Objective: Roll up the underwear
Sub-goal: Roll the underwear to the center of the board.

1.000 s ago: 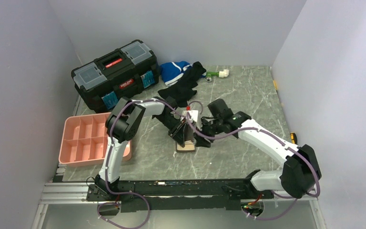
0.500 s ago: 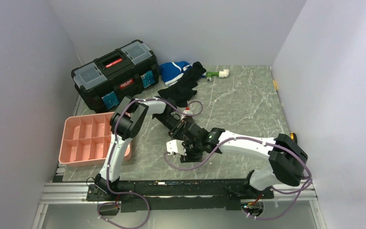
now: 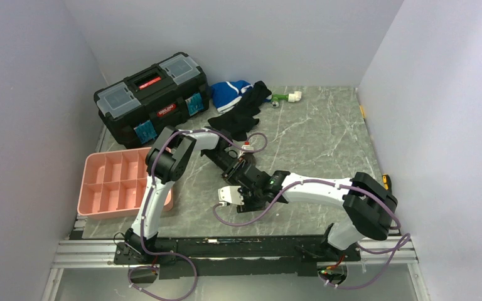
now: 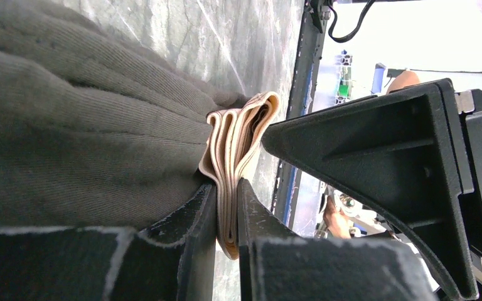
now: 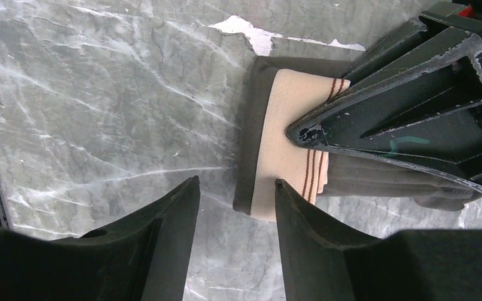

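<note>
— Progress on the roll, how far along?

— Mostly done, I'd say. The underwear (image 5: pixel 285 141) lies on the table (image 5: pixel 100 94) as a compact bundle. In the top view it's to the right of the pink tray (image 3: pixel 110 182), well apart from it. Beige waistband on the outside, dark fabric under and behind it.

— Rolled, or just folded?

— Can't fully tell. The left wrist view shows the waistband (image 4: pixel 235 157) stacked in several layers, so it's been turned over on itself more than once. Tight roll or flat fold isn't clear from these angles.

— Left gripper?

— The left gripper (image 4: pixel 226 188) is almost closed. Its fingers pinch those waistband layers, with only the cloth's thickness between them. The grey body of the garment bulges out beside the fingers.

— And the right?

— The right gripper (image 5: pixel 235 185) is about half open. Its fingertips are just at the waistband end of the bundle, and I can't tell if they touch it. Both grippers meet at that one spot right of the tray.

— What's left?

— My guess is one last turn or tuck if the bundle is loose, with the right side steadying it, and then the left lets go. Risk is that the layers spring open once the pinch is released. The bundle isn't in the tray, so if it's meant to go there, that step isn't done yet.
</note>
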